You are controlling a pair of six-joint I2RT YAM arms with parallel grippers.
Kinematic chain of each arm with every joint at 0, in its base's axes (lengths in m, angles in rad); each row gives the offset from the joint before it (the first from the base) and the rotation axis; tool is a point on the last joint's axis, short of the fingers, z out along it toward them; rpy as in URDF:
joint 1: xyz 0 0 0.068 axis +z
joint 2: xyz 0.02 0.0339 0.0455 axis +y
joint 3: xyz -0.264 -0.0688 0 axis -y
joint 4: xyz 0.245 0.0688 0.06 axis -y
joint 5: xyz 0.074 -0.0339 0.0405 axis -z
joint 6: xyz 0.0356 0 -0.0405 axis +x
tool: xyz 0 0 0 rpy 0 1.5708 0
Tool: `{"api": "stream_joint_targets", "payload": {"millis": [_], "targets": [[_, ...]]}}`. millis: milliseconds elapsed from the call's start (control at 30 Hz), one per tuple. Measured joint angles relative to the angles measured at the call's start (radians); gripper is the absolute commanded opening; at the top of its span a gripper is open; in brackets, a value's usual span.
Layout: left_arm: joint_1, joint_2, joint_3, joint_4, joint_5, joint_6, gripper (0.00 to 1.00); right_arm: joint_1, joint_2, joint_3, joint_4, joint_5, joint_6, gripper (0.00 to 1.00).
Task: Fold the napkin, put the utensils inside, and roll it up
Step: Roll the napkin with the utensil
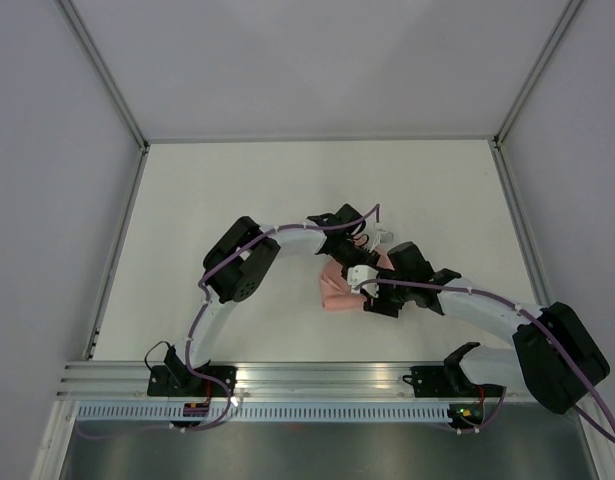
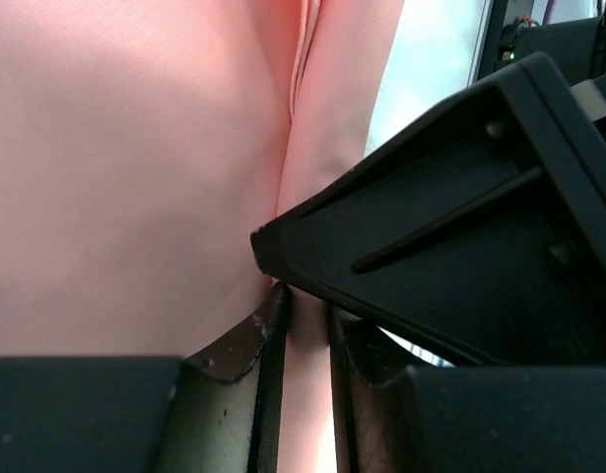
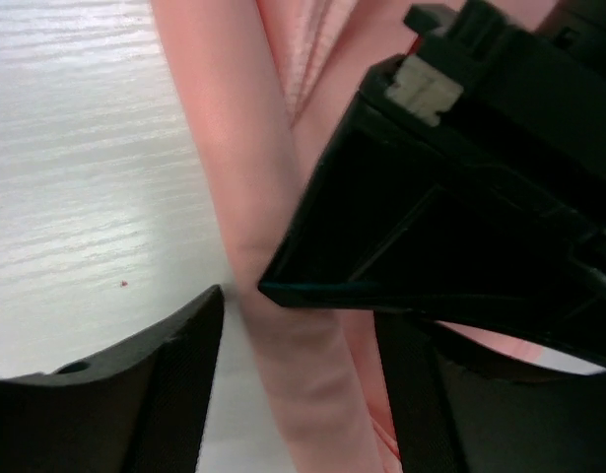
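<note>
Top external: your left arm (image 1: pixel 237 270) and right arm (image 1: pixel 487 310) meet near middle of desk (image 1: pixel 237 190) over napkin (image 1: pixel 334 293), salmon-pink bundle. Left wrist: left fingers (image 2: pixel 234 345) nearly closed, pinching thin ridge of cloth. Right wrist: right fingers (image 3: pixel 165 374) spread, straddling slim rolled length of napkin on desk; left arm's black finger crosses just above roll.

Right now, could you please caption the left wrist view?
Left jaws pinch a fold of the thin salmon-pink cloth napkin.

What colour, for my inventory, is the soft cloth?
Plain salmon-pink cloth napkin; left wrist view best.
</note>
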Motion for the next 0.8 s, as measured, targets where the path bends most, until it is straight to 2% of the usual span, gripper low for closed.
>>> {"api": "stream_joint_targets", "payload": {"millis": [33,67,100,133,200,367,500,800], "targets": [[0.000,0.001,0.002,-0.008,0.002,-0.003,0.10,0.006,0.009,0.000,0.012,0.004,0.006,0.59],[0.002,0.002,0.003,-0.019,0.003,-0.006,0.18,0.013,0.016,0.001,0.028,0.016,0.010,0.54],[0.003,0.002,0.003,-0.024,0.003,-0.008,0.21,0.016,0.023,0.002,0.036,0.021,0.018,0.42],[0.005,0.002,0.004,-0.031,0.002,-0.011,0.24,0.018,0.027,0.002,0.037,0.019,0.026,0.36],[0.014,0.002,0.005,-0.043,-0.003,-0.020,0.31,0.023,0.035,0.002,0.039,0.021,0.042,0.28],[0.024,-0.012,-0.003,-0.048,-0.027,-0.044,0.37,0.025,0.054,0.012,0.051,0.019,0.043,0.24],[0.029,-0.051,-0.032,-0.039,-0.084,-0.061,0.37,0.025,0.093,0.048,0.033,0.010,0.039,0.23],[0.069,-0.241,-0.134,-0.010,-0.303,-0.077,0.39,0.019,0.222,0.188,-0.087,-0.040,0.022,0.22]]}}
